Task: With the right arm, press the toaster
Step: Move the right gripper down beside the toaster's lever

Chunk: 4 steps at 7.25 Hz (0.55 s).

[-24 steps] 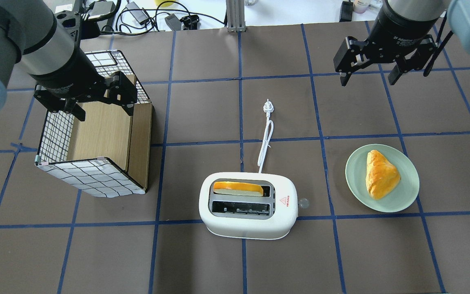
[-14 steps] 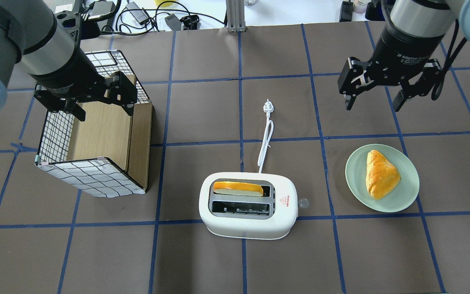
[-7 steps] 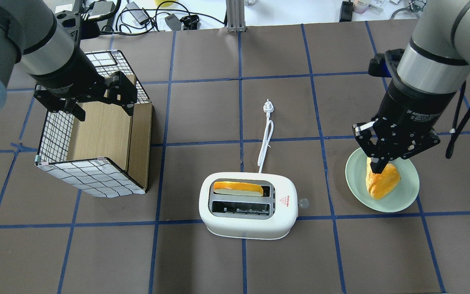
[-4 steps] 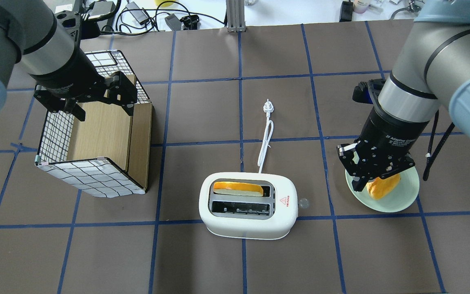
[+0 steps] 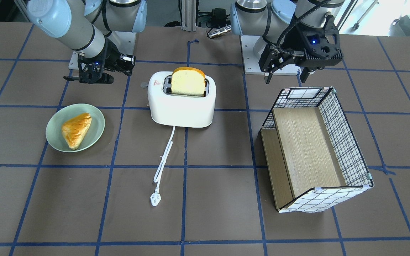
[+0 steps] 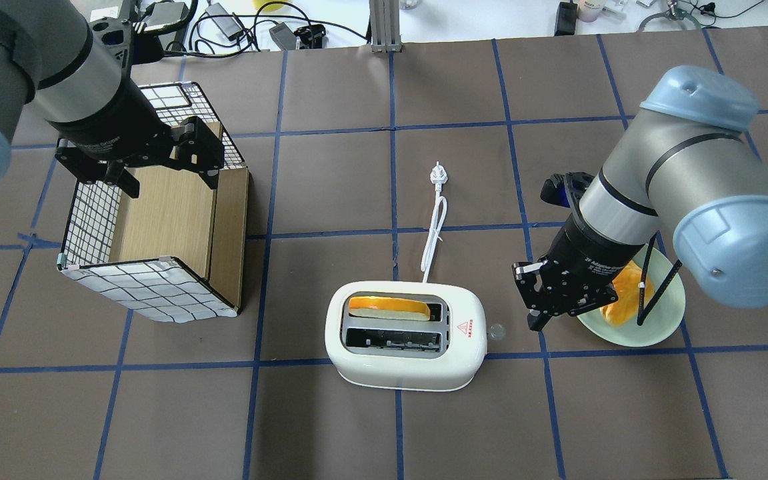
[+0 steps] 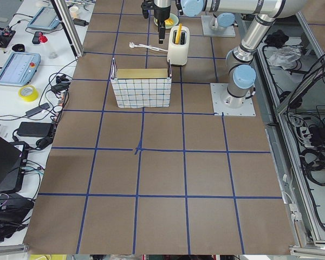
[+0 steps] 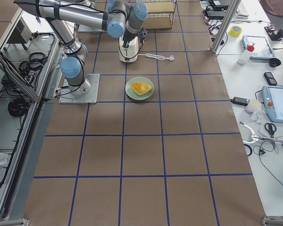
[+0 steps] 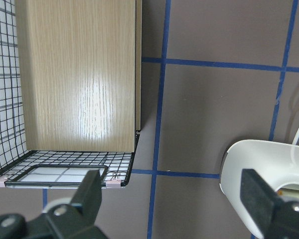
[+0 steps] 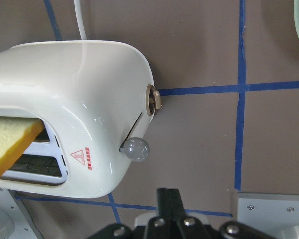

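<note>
Ideally, the right gripper (image 6: pixel 535 323), jaws seemingly closed at lower right, needed to centre over the toaster (image 6: pixel 404 372) lever knob (image 10: pixel 137 149) before pressing.

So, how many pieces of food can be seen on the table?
2. A bread slice stands in the toaster's slot farther from the robot; a triangular pastry lies on the green plate. None seems hidden.

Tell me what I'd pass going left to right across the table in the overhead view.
Wire-grid basket → white toaster → its round lever knob → green plate with a pastry. Left out for overlap: the cord, the left gripper over the basket, the right gripper by the plate.
</note>
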Tool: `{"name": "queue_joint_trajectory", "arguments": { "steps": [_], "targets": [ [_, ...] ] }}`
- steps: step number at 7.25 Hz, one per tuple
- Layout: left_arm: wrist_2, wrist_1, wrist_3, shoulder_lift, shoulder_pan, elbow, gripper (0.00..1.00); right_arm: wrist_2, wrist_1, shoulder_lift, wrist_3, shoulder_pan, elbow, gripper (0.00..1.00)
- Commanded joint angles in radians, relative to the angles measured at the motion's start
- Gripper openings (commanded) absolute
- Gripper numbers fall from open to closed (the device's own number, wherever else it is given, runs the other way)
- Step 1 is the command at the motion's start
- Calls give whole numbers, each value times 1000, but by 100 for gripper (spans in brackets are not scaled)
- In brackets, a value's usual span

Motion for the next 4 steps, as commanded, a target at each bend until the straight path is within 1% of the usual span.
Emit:
{"name": "queue_joint_trajectory", "arguments": {
  "steps": [1, 2, 4],
  "targets": [
    [0, 0, 0, 0, 0, 0, 100, 58, -49, 9, 5, 2, 17, 0],
    [0, 0, 0, 0, 0, 0, 100, 59, -81, 29, 8, 2, 26, 0],
    [0, 0, 0, 0, 0, 0, 100, 81, -90, 37, 6, 2, 47, 0]
  ]
}}
